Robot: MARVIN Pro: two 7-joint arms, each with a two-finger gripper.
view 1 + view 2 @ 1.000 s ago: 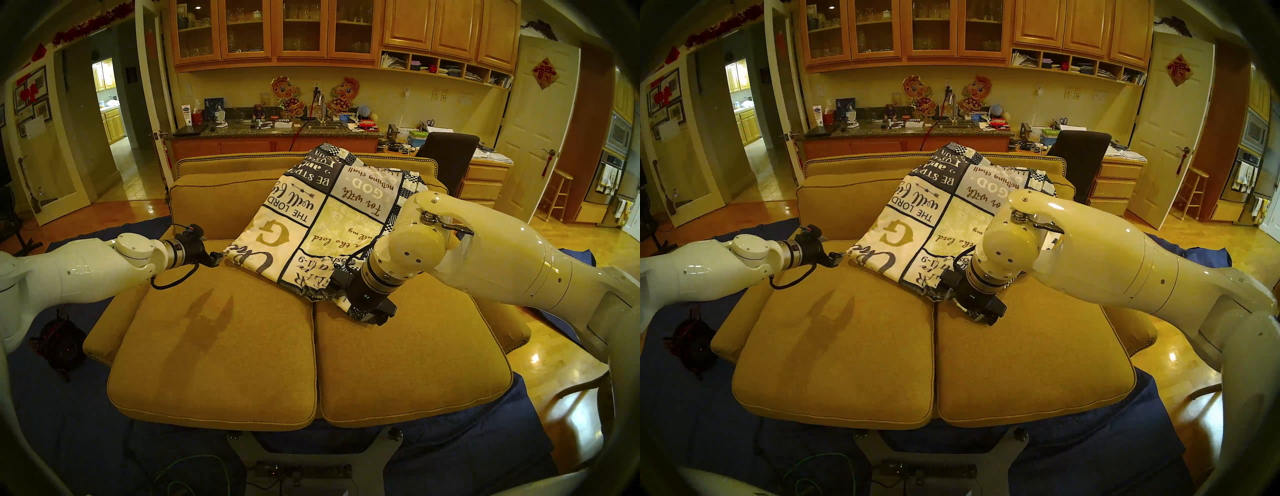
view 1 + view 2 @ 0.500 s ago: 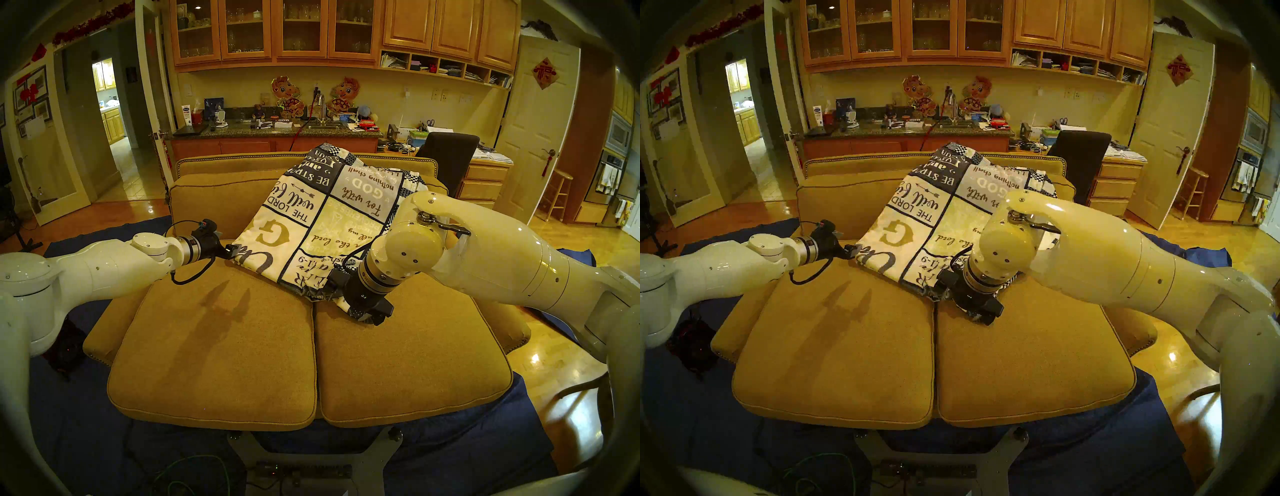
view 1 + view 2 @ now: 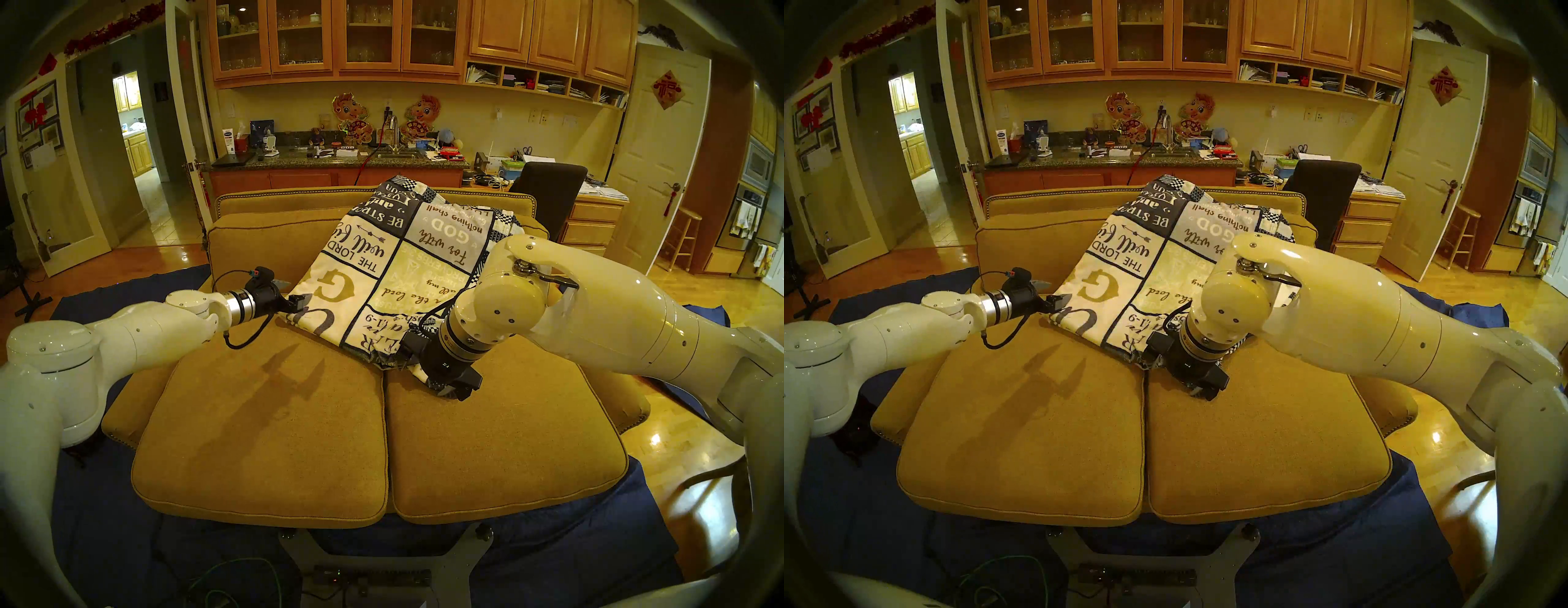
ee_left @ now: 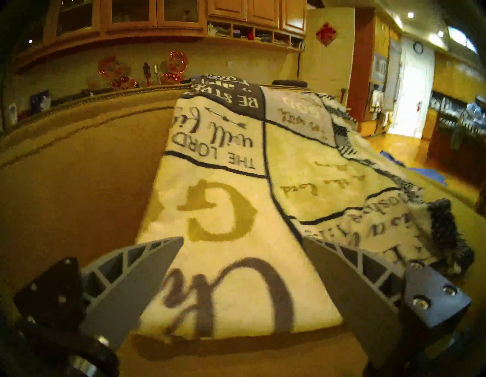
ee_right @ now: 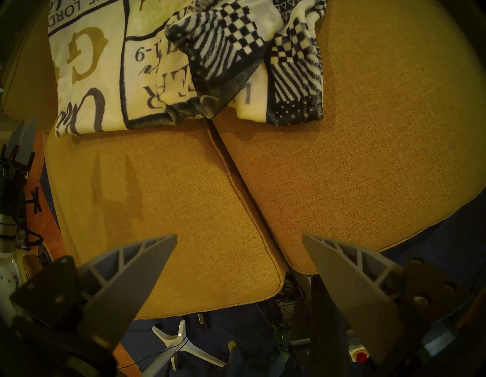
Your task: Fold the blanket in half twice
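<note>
The blanket (image 3: pixel 394 271) lies on the sofa (image 3: pixel 263 429), draped from the top of the backrest down onto the far part of the seat, right of centre, across the gap between the two seat cushions. The left gripper (image 3: pixel 302 302) sits at the blanket's near left corner, its fingers (image 4: pixel 136 279) either side of that corner. The right gripper (image 3: pixel 454 389) hangs over the right cushion (image 3: pixel 500 441), just before the blanket's near edge. Behind the sofa stands a counter (image 3: pixel 339 159); a dark cloth (image 3: pixel 106 530) covers the floor beneath the sofa.
</note>
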